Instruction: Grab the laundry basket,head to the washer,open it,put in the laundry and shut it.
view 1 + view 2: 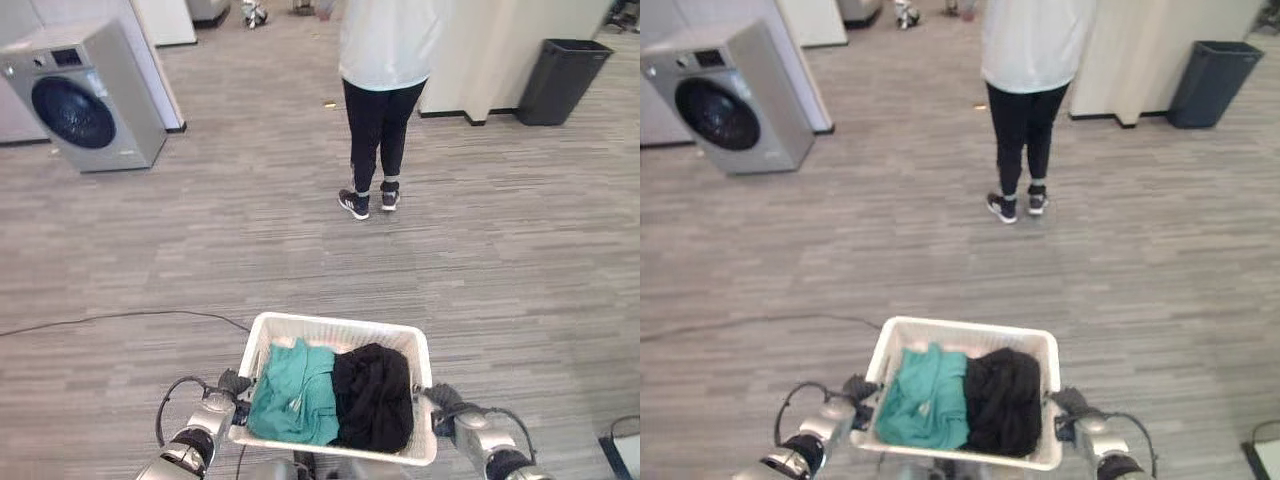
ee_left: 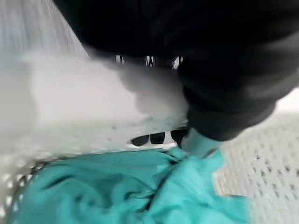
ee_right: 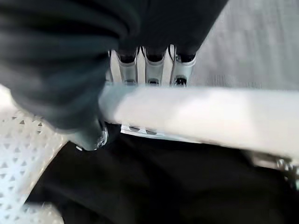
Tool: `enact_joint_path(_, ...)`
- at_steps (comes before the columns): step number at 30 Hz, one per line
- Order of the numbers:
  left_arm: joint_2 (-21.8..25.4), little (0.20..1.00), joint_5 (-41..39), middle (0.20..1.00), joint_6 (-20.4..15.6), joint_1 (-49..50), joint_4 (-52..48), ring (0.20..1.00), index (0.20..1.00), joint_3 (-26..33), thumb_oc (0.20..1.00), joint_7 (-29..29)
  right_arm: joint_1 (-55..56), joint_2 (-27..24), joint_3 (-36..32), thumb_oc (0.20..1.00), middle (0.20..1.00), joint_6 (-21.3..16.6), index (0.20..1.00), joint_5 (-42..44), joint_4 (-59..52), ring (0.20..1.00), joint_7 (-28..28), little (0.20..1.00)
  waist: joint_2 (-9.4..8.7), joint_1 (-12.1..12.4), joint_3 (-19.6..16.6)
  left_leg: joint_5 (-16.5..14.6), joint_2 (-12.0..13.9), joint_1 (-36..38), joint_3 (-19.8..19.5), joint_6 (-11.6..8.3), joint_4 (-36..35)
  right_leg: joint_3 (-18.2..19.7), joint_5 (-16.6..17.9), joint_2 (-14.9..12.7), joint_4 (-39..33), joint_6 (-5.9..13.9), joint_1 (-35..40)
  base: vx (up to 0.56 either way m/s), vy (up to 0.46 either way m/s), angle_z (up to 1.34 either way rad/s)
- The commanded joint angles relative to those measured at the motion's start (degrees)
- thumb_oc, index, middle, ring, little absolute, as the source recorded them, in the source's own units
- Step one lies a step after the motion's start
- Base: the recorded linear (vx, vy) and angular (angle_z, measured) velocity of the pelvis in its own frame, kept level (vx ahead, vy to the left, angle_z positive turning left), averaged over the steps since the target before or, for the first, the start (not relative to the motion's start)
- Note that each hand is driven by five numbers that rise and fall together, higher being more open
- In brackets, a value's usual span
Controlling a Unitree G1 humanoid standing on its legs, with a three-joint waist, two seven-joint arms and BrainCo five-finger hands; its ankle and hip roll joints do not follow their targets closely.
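Grey wood-plank floor (image 1: 250, 230) runs out ahead. Down at the near edge, the left hand (image 1: 228, 386) is curled round the left rim of the white laundry basket (image 1: 340, 330); its wrist view shows dark fingertips hooked under the rim above the teal cloth. The right hand (image 1: 444, 398) grips the opposite rim the same way, fingers wrapped over the white bar in its wrist view. So the basket hangs between both hands, square to the body, with a teal garment (image 1: 296, 392) on its left side and a black garment (image 1: 374, 396) on its right. Beyond it, a person (image 1: 380, 100) stands nearly straight ahead. The washer (image 1: 85, 95), door closed, sits well apart, far forward and off to the left, so I judge the carry must veer left, passing the person on that side.
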Motion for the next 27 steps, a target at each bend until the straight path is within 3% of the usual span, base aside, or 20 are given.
enact_joint_path(1, 3.41, 0.200, -3.43, 0.200, -1.80, -3.47, 2.41, 0.200, 0.200, 1.71, 0.200, -3.67, -4.35, 1.09, -1.67, 0.200, 0.200, -0.96, 0.200, 3.91, 1.06, 0.200, 2.34, 0.200, 1.73, -0.71, -1.72, 7.29, 1.15, 5.52, -5.02, -8.99, -11.29, 2.60, 13.60, 0.29, -27.00, 2.46, 2.32, 0.36, 0.022, 0.02)
enact_joint_path(3, 3.50, 0.200, -3.40, 0.200, -1.94, -4.24, 2.68, 0.200, 0.200, 1.41, 0.200, -3.95, -4.79, 0.95, -1.58, 0.200, 0.200, -1.08, 0.200, 4.96, 1.58, 0.200, 2.07, 0.200, 0.95, -2.12, -1.42, 5.67, -0.22, 7.24, -7.08, -9.31, -11.29, 5.18, 14.00, 2.56, -38.51, 2.04, 1.39, 0.47, -0.018, 0.65)
enact_joint_path(4, 3.83, 0.200, -3.03, 0.200, -2.06, -5.02, 2.80, 0.200, 0.200, 1.21, 0.200, -4.26, -4.48, 0.47, -2.04, 0.200, 0.200, -1.07, 0.200, 6.19, 1.01, 0.200, 1.63, 0.200, 0.00, -3.72, -1.32, 3.77, -1.84, 9.42, -9.77, -9.44, -11.29, 10.65, 16.38, 4.62, -48.46, 2.70, 0.07, 0.57, -0.038, 1.25)
enact_joint_path(5, 4.02, 0.200, -2.74, 0.200, -2.12, -5.54, 2.83, 0.200, 0.200, 1.25, 0.200, -4.31, -3.94, 0.26, -2.66, 0.200, 0.200, -1.16, 0.200, 6.78, 0.19, 0.200, 1.37, 0.200, -0.63, -4.47, -1.33, 2.66, -2.51, 10.18, -11.19, -9.53, -11.29, 13.21, 18.53, 4.51, -52.10, 3.51, -1.82, 0.71, -0.056, 1.90)
enact_joint_path(6, 3.72, 0.200, -2.20, 0.200, -2.39, -5.66, 3.25, 0.200, 0.200, 1.62, 0.200, -4.54, -2.71, 0.17, -3.49, 0.200, 0.200, -1.17, 0.200, 6.69, -0.66, 0.200, 1.35, 0.200, -0.36, -5.26, -1.05, 0.88, -2.34, 12.17, -12.79, -9.90, -11.29, 12.24, 20.99, 2.47, -56.95, 4.51, -4.32, 0.53, -0.070, 1.46)
enact_joint_path(7, 3.42, 0.200, -1.93, 0.200, -2.51, -5.51, 3.74, 0.200, 0.200, 1.85, 0.200, -4.70, -2.25, 0.07, -3.74, 0.200, 0.200, -1.17, 0.200, 6.45, -0.64, 0.200, 1.37, 0.200, -0.21, -5.52, -1.04, 0.01, -2.08, 13.11, -13.05, -10.04, -11.29, 9.13, 21.41, 1.62, -57.83, 4.85, -4.34, 0.40, -0.054, 0.98)
enact_joint_path(8, 3.42, 0.200, -1.93, 0.200, -2.51, -5.51, 3.74, 0.200, 0.200, 1.85, 0.200, -4.70, -2.25, 0.07, -3.74, 0.200, 0.200, -1.16, 0.200, 6.45, -0.64, 0.200, 1.37, 0.200, -0.20, -5.55, -1.02, 0.01, -2.06, 13.13, -13.08, -10.05, -11.29, 9.10, 21.41, 1.61, -57.85, 4.84, -4.29, 0.27, -0.063, 0.17)
enact_joint_path(10, 2.95, 0.200, -1.51, 0.200, -2.35, -4.60, 4.47, 0.200, 0.200, 2.98, 0.200, -5.29, -1.25, -0.25, -4.52, 0.200, 0.200, -1.10, 0.200, 5.41, -0.48, 0.200, 1.90, 0.200, -0.73, -5.30, -1.94, -2.33, -2.20, 15.54, -12.18, -10.23, -11.29, 2.16, 21.90, 0.17, -57.23, 4.80, -3.32, 0.47, -0.126, 0.28)
enact_joint_path(11, 2.26, 0.200, -1.06, 0.200, -2.08, -3.60, 4.61, 0.200, 0.200, 2.78, 0.200, -5.78, -0.61, -0.54, -4.60, 0.200, 0.200, -0.93, 0.200, 5.36, 0.41, 0.200, 2.44, 0.200, -0.82, -5.66, -3.76, -4.64, -1.49, 18.17, -12.41, -10.46, -11.29, 1.84, 22.44, 0.49, -56.84, 3.81, -1.19, 0.70, -0.204, 0.36)
enact_joint_path(12, 2.09, 0.200, -0.87, 0.200, -1.93, -3.19, 4.66, 0.200, 0.200, 2.70, 0.200, -5.87, -0.30, -0.96, -4.57, 0.200, 0.200, -1.06, 0.200, 5.69, 0.45, 0.200, 2.72, 0.200, -0.44, -5.94, -4.44, -4.90, -0.63, 19.24, -13.38, -10.67, -9.56, 3.48, 21.76, 1.61, -55.01, 2.97, -0.64, 0.70, -0.214, 0.72)
enact_joint_path(14, 1.47, 0.200, -1.75, 0.200, -1.68, -2.77, 4.97, 0.200, 0.200, 2.53, 0.200, -6.07, -0.47, -1.47, -4.09, 0.200, 0.200, -0.85, 0.200, 5.86, 1.87, 0.200, 2.90, 0.200, 0.22, -6.33, -4.80, -3.48, -0.34, 17.24, -13.52, -12.79, 1.35, 3.92, 19.84, 2.76, -53.24, 1.27, 1.66, 0.51, -0.197, 0.92)
enact_joint_path(16, 1.00, 0.200, -2.71, 0.200, -1.45, -2.85, 4.97, 0.200, 0.200, 2.13, 0.200, -5.81, -0.21, -2.51, -4.73, 0.200, 0.200, -0.68, 0.200, 6.38, 1.57, 0.200, 2.61, 0.200, -0.59, -6.77, -4.28, 4.00, 1.27, 8.93, -9.55, -16.55, 20.96, 2.91, 17.96, 2.33, -53.39, -0.52, 6.10, 0.37, -0.276, 0.21)
enact_joint_path(17, 1.06, 0.200, -2.74, 0.200, -1.33, -3.34, 4.69, 0.200, 0.200, 1.84, 0.200, -5.90, -0.49, -2.52, -5.10, 0.200, 0.200, -0.75, 0.200, 6.84, 1.55, 0.200, 2.56, 0.200, -2.36, -6.78, -3.84, 7.23, 3.02, 4.81, -6.03, -17.63, 27.96, 2.06, 17.59, 1.14, -54.38, -1.23, 8.13, 0.19, -0.217, 0.13)
enact_joint_path(18, 1.07, 0.200, -2.74, 0.200, -1.33, -3.38, 4.69, 0.200, 0.200, 1.83, 0.200, -5.91, -0.51, -2.52, -5.13, 0.200, 0.200, -0.75, 0.200, 6.84, 1.56, 0.200, 2.56, 0.200, -2.09, -6.81, -3.78, 6.82, 3.36, 4.39, -6.14, -17.70, 28.76, 1.93, 17.63, 1.45, -54.39, -1.30, 8.07, 0.20, -0.272, 0.29)
enact_joint_path(19, 1.29, 0.200, -2.90, 0.200, -1.21, -3.85, 4.28, 0.200, 0.200, 1.66, 0.200, -5.86, -0.59, -2.86, -5.21, 0.200, 0.200, -0.84, 0.200, 7.18, 1.35, 0.200, 2.43, 0.200, -3.41, -6.22, -3.14, 6.56, 5.85, 1.45, -2.29, -16.94, 35.34, 1.83, 16.97, 1.36, -55.25, -2.40, 9.85, 0.19, -0.227, 0.08)
enact_joint_path(20, 1.51, 0.200, -2.99, 0.200, -1.19, -4.34, 3.88, 0.200, 0.200, 1.16, 0.200, -5.78, -0.57, -3.25, -4.97, 0.200, 0.200, -0.80, 0.200, 7.15, 1.29, 0.200, 1.96, 0.200, -4.09, -5.39, -2.75, 5.37, 6.66, -1.12, -0.13, -16.25, 37.29, 2.26, 15.73, 1.66, -55.94, -3.08, 11.25, 0.42, -0.294, -0.24)
enact_joint_path(21, 1.20, 0.200, -3.37, 0.200, -1.19, -5.78, 4.36, 0.200, 0.200, 0.87, 0.200, -5.51, -0.83, -3.77, -4.91, 0.200, 0.200, -0.70, 0.200, 7.43, 1.20, 0.200, 0.93, 0.200, -4.41, -3.58, -2.08, 3.26, 5.16, -7.80, 2.93, -15.05, 33.13, 3.02, 14.33, 1.58, -57.26, -3.13, 14.73, 0.43, -0.147, -0.33)
enact_joint_path(22, 1.08, 0.200, -3.69, 0.200, -1.26, -5.87, 4.37, 0.200, 0.200, 0.84, 0.200, -5.39, -0.89, -3.78, -4.71, 0.200, 0.200, -0.74, 0.200, 7.34, 1.06, 0.200, 0.88, 0.200, -3.98, -3.12, -1.93, 2.93, 4.17, -9.06, 2.67, -14.61, 29.24, 3.19, 14.10, 1.68, -57.71, -2.77, 15.86, 0.49, -0.060, -0.18)
enact_joint_path(24, 1.19, 0.200, -3.63, 0.200, -1.62, -5.92, 4.31, 0.200, 0.200, 1.13, 0.200, -5.25, -0.85, -3.75, -4.75, 0.200, 0.200, -1.05, 0.200, 7.42, 0.68, 0.200, 0.97, 0.200, -3.64, -2.49, -1.92, 3.45, 4.83, -10.62, 4.03, -13.23, 14.89, 3.69, 13.30, 1.54, -58.67, -1.38, 17.71, 0.41, 0.044, -0.45)
enact_joint_path(27, 1.88, 0.200, -3.95, 0.200, -2.20, -5.18, 4.67, 0.200, 0.200, 1.81, 0.200, -5.06, -1.43, -3.36, -3.02, 0.200, 0.200, -1.95, 0.200, 6.28, 0.63, 0.200, 1.50, 0.200, -1.77, 0.32, -1.76, 9.75, 2.87, -11.28, -2.37, -13.38, -7.66, 7.13, 10.71, 3.59, -58.91, -0.84, 21.45, 0.49, 0.076, -0.49)
